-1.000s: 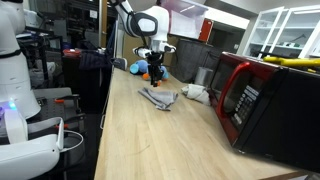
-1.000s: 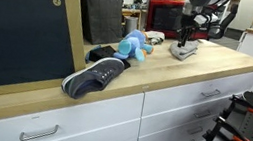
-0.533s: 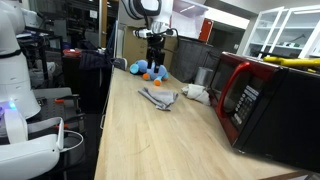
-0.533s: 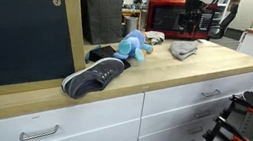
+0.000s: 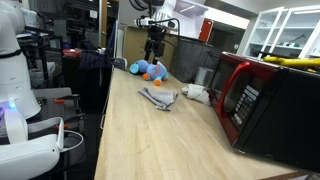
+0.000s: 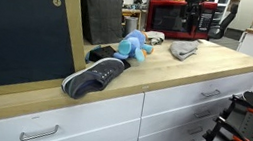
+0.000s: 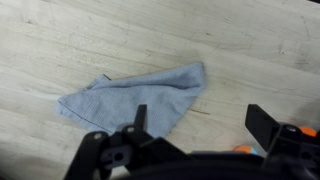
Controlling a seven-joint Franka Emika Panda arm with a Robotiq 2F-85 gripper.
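Note:
A crumpled grey-blue cloth [image 7: 135,98] lies flat on the light wooden counter [image 7: 250,50]; both exterior views show it [image 5: 158,97] [image 6: 182,50]. My gripper [image 7: 200,125] hangs well above it, open, with nothing between its fingers [image 7: 262,124]. In an exterior view the gripper [image 5: 155,45] is raised high over the far end of the counter, above a blue plush toy [image 5: 150,70]. An orange bit of that toy [image 7: 243,150] peeks out at the bottom of the wrist view.
A red microwave [image 5: 255,100] stands along one side of the counter, with a white object [image 5: 197,93] beside the cloth. A dark shoe [image 6: 95,76] lies near the counter's front edge next to the plush toy [image 6: 133,46]. A large cardboard box with a dark panel on its side stands at one end of the counter.
The gripper has opened and risen straight up from the cloth, which stays on the counter. In one exterior view the arm has nearly left the frame at the top.

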